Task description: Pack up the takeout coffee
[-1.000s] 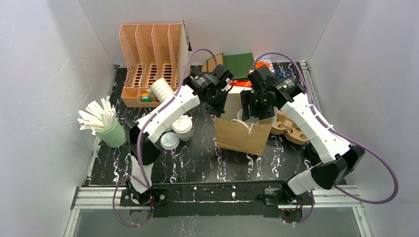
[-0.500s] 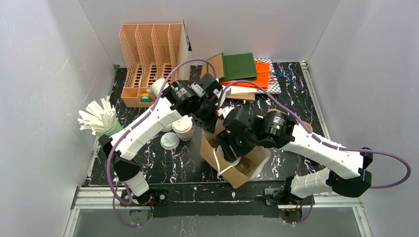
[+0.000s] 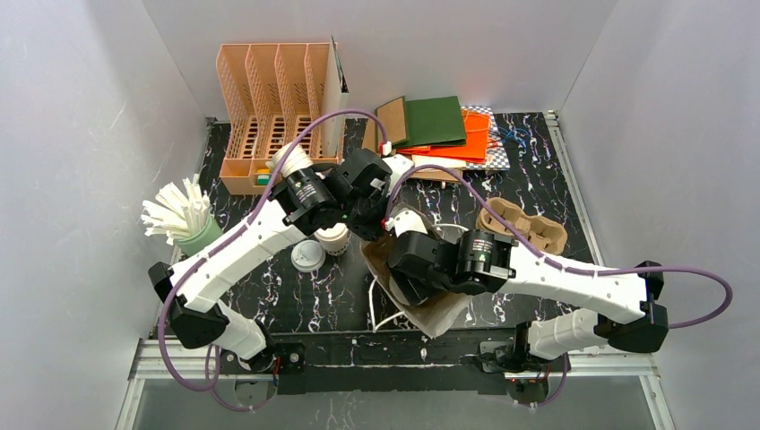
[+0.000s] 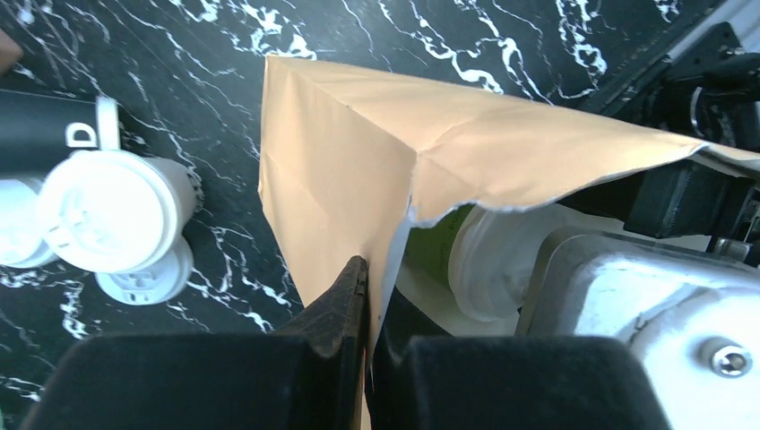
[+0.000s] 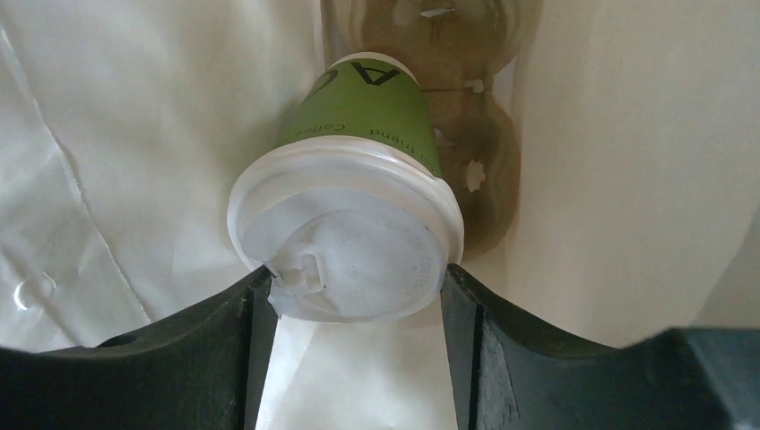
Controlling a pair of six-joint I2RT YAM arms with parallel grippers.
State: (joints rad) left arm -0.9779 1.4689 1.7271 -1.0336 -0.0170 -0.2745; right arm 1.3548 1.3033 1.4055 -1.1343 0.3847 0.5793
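A green-walled coffee cup (image 5: 376, 112) with a white sip lid (image 5: 345, 242) hangs inside the brown paper bag (image 3: 430, 309). My right gripper (image 5: 354, 287) is shut on its lid and is sunk in the bag's mouth (image 3: 408, 273). My left gripper (image 4: 367, 278) is shut on the bag's torn top edge (image 4: 408, 193), and it also shows in the top view (image 3: 372, 215). The bag (image 4: 349, 152) leans over near the table's front. A second lidded cup (image 3: 333, 237) stands left of the bag and shows in the left wrist view (image 4: 107, 210).
A pulp cup carrier (image 5: 457, 116) lies on the bag's bottom; another (image 3: 524, 224) sits on the table at right. A loose lid (image 3: 307, 256), straws in a green cup (image 3: 188, 224), a peach file rack (image 3: 269, 112), a cup stack (image 3: 291, 161) and flat bags (image 3: 439, 125) surround it.
Both arms have swung toward the table's front and dragged the bag with them; it now leans over. The carrier on the table at right has come into full view.
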